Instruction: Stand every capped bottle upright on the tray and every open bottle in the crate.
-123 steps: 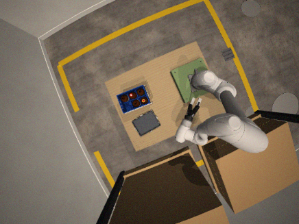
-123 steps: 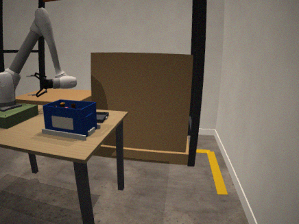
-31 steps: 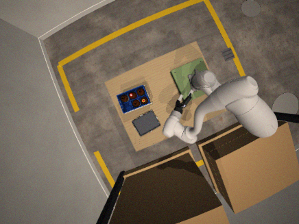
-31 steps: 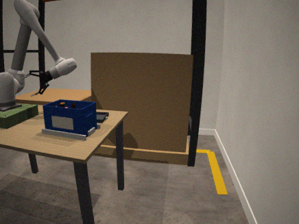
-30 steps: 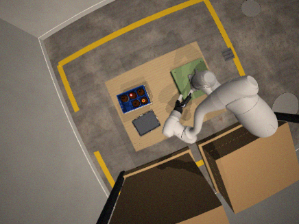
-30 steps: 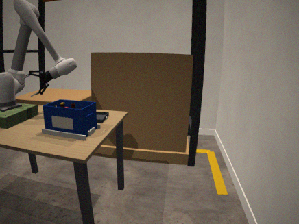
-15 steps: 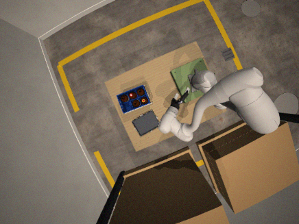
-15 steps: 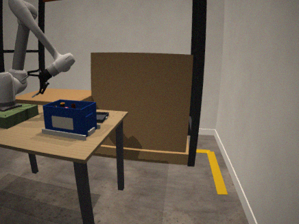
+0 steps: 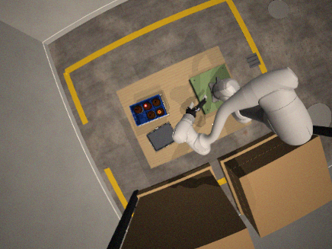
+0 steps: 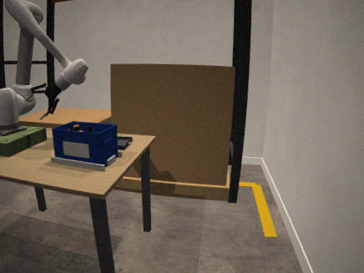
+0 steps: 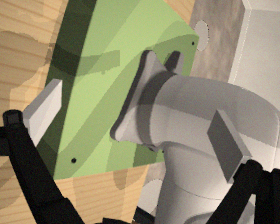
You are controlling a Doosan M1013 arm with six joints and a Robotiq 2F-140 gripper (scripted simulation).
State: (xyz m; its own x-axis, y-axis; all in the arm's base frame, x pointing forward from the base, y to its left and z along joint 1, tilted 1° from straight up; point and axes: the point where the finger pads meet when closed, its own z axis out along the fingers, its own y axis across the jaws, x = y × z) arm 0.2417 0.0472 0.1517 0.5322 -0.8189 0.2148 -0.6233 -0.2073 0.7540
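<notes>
A blue crate (image 9: 144, 122) (image 10: 98, 149) stands on the table and holds several dark brown bottles. One bottle top (image 9: 146, 105) shows red and another bottle top (image 9: 159, 112) shows an orange ring; the others look dark. Which bottles are capped is too small to tell. The dark grey tray (image 9: 161, 136) (image 10: 124, 142) lies flat beside the crate with nothing on it. My gripper (image 9: 197, 101) (image 10: 38, 103) (image 11: 138, 107) is wide open and empty. It hangs above the table between the crate and the arm's base, away from crate and tray.
A green base plate (image 9: 202, 82) (image 10: 21, 141) (image 11: 107, 95) carries the arm's foot on the wooden table (image 9: 127, 93) (image 10: 75, 181). Light grey strips (image 10: 77, 164) run along the crate's foot. Large cardboard boxes (image 9: 285, 180) (image 10: 173, 123) stand beyond the table edge.
</notes>
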